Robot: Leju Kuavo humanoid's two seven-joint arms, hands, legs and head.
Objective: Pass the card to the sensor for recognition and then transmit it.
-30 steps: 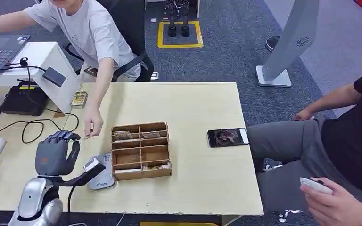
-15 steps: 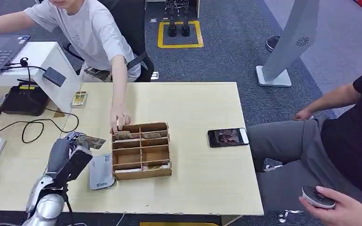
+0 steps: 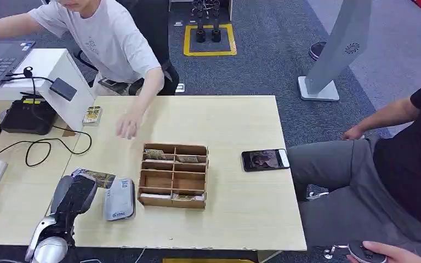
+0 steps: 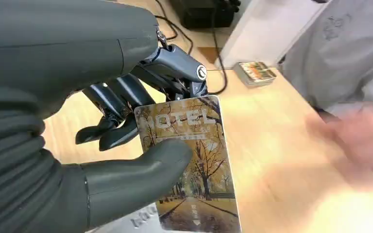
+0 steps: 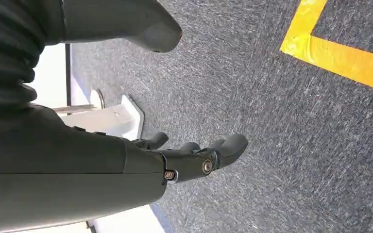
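My left hand point(image 3: 72, 196) hangs over the table's front left and pinches a hotel card point(image 3: 100, 178) between thumb and fingers. Up close the card point(image 4: 189, 160) shows autumn trees and the word HOTEL, with the thumb point(image 4: 141, 170) pressed on its face. The card's far end pokes out over the grey-white card sensor point(image 3: 119, 199), which lies flat just right of the hand. My right hand point(image 5: 194, 158) hangs over grey carpet, fingers loosely apart, holding nothing.
A wooden divided box point(image 3: 172, 175) with cards in it stands right of the sensor. A phone point(image 3: 265, 159) lies farther right. A person's hand point(image 3: 126, 127) hovers over the table behind the box. Cables point(image 3: 38, 147) and a black device point(image 3: 27, 116) are at far left.
The person put the card into my left hand, which now pinches it and has lowered it beside the sensor. The person shifted the wooden box right and drew the arm back.
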